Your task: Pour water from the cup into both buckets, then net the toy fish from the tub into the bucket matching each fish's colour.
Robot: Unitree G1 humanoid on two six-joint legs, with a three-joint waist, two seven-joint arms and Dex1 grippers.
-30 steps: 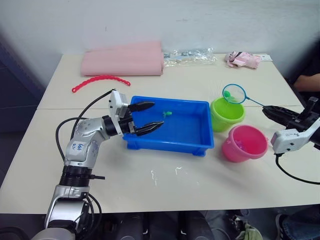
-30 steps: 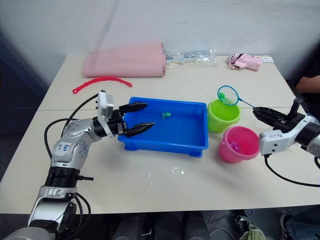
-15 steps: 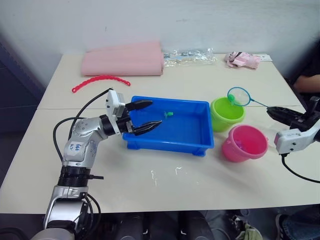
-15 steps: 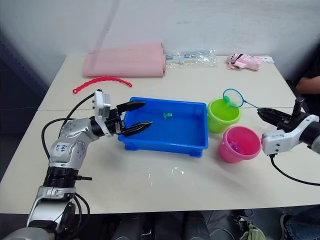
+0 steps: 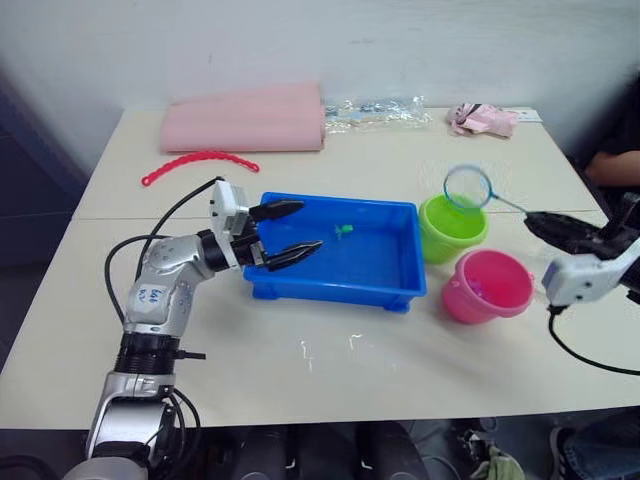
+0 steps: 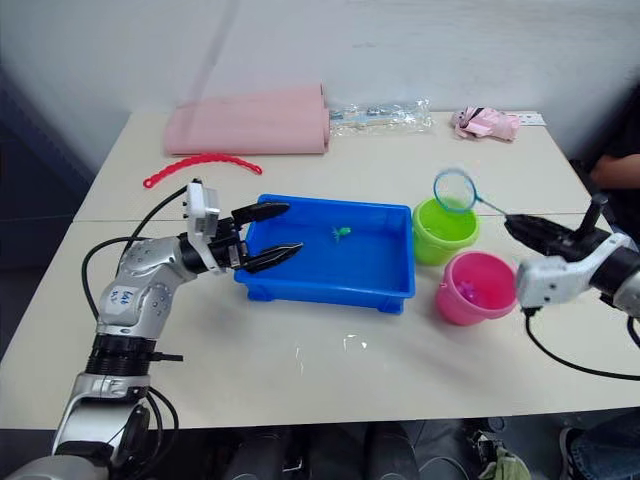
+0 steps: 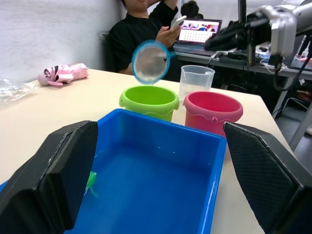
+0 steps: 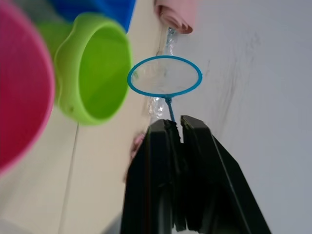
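So the right gripper (image 8: 174,127) has its fingers pressed together on the thin handle of the net (image 5: 467,187), and the hoop sticks straight out past the fingertips, hanging just above the green bucket (image 5: 453,228) at its far rim. The pink bucket (image 5: 489,286) sits at about 5 o'clock from the green one. The left gripper (image 5: 289,231) has its fingers spread wide over the 9 o'clock end of the tub (image 5: 370,291), with one green fish (image 5: 345,230) floating beyond the fingertips, not touching them.
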